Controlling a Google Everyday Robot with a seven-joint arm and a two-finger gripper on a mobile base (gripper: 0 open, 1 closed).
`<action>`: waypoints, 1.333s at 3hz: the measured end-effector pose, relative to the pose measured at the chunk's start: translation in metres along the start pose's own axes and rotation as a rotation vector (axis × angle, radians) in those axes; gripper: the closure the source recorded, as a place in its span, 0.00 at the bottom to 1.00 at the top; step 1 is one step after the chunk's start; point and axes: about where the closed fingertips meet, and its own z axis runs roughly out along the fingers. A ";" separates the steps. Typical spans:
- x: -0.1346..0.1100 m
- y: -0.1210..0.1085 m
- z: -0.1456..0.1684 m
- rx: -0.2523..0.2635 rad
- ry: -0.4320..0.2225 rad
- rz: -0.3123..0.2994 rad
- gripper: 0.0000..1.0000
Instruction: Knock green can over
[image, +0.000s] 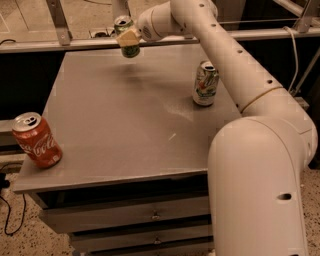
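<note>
Warm, dim light from above falls on the table (125, 125), with a pale sheen toward its right edge. The gripper (128, 38), at the far edge against the green can (131, 50), throws a soft shadow onto the table beneath. Below the front edge lies darkness.

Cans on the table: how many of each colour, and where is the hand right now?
green can: 1
red can: 1
white can: 1
Total: 3 cans
The hand is at the green can, near the far edge of the table.
</note>
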 end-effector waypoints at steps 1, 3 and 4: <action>-0.010 0.019 -0.030 -0.132 -0.004 -0.013 1.00; 0.016 0.079 -0.046 -0.387 0.206 -0.123 1.00; 0.043 0.108 -0.055 -0.512 0.356 -0.177 1.00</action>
